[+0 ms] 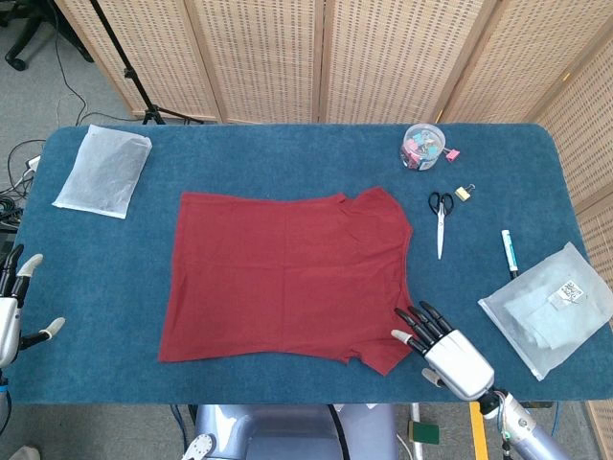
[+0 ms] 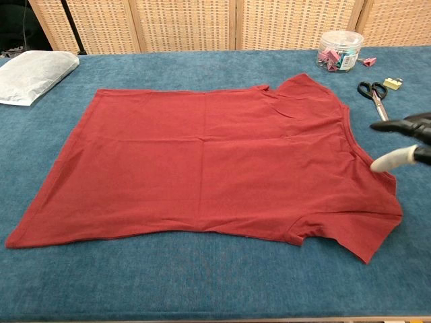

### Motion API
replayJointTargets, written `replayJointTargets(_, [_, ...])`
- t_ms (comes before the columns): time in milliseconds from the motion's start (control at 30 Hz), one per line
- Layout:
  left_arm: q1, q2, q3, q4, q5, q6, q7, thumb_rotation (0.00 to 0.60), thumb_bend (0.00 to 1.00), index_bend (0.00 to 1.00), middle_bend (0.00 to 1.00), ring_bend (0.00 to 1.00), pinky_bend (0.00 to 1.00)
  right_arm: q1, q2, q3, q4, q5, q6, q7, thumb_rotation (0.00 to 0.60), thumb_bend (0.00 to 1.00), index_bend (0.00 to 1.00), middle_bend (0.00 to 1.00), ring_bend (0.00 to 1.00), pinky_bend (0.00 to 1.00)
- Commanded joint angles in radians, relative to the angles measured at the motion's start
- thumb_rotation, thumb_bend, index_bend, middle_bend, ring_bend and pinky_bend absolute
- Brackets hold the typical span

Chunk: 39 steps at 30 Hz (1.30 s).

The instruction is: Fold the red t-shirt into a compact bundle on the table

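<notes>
On the blue bench (image 1: 287, 153) the red t-shirt (image 1: 287, 278) lies spread flat, collar toward the robot's right. At the near-right sleeve, the right robot hand (image 1: 442, 347) hovers with fingers apart and nothing in it, fingertips (image 2: 404, 124) just beside the collar edge. Far off at the bench's other end, the left robot hand (image 1: 13, 311) hangs spread and empty.

Blue-carpeted table (image 1: 287, 158) at centre, filling most of the head view. Woven rattan screen panels (image 1: 383, 57) from ten to two o'clock, standing on grey floor (image 1: 57, 86). Black stand leg (image 1: 129, 72) and loose cables (image 1: 11, 163) at ten o'clock. Yellow floor tape (image 1: 476, 431) at five o'clock. Even, soft light.
</notes>
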Motion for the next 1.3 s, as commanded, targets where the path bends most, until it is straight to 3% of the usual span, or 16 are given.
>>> replayJointTargets(33, [-0.001, -0.001, -0.003, 0.001, -0.006, -0.003, 0.001, 0.600, 0.00, 0.00, 0.00, 0.00, 0.00, 0.012, -0.019, -0.017, 0.006, -0.010, -0.009, -0.012, 0.600, 0.00, 0.23, 0.00, 0.00, 0.00])
replayJointTargets(867, [-0.005, -0.001, -0.008, 0.000, -0.025, -0.016, 0.002, 0.600, 0.00, 0.00, 0.00, 0.00, 0.00, 0.064, -0.165, -0.034, 0.035, 0.051, -0.110, -0.142, 0.600, 0.00, 0.24, 0.00, 0.00, 0.00])
replayJointTargets(1167, [-0.008, -0.002, -0.008, 0.001, -0.029, -0.022, 0.005, 0.600, 0.00, 0.00, 0.00, 0.00, 0.00, 0.075, -0.205, -0.021, 0.046, 0.072, -0.107, -0.165, 0.600, 0.00, 0.29, 0.00, 0.00, 0.00])
replayJointTargets(1300, [-0.008, -0.003, -0.009, 0.001, -0.030, -0.022, 0.007, 0.600, 0.00, 0.00, 0.00, 0.00, 0.00, 0.080, -0.225, -0.014, 0.056, 0.083, -0.107, -0.182, 0.600, 0.05, 0.34, 0.00, 0.00, 0.00])
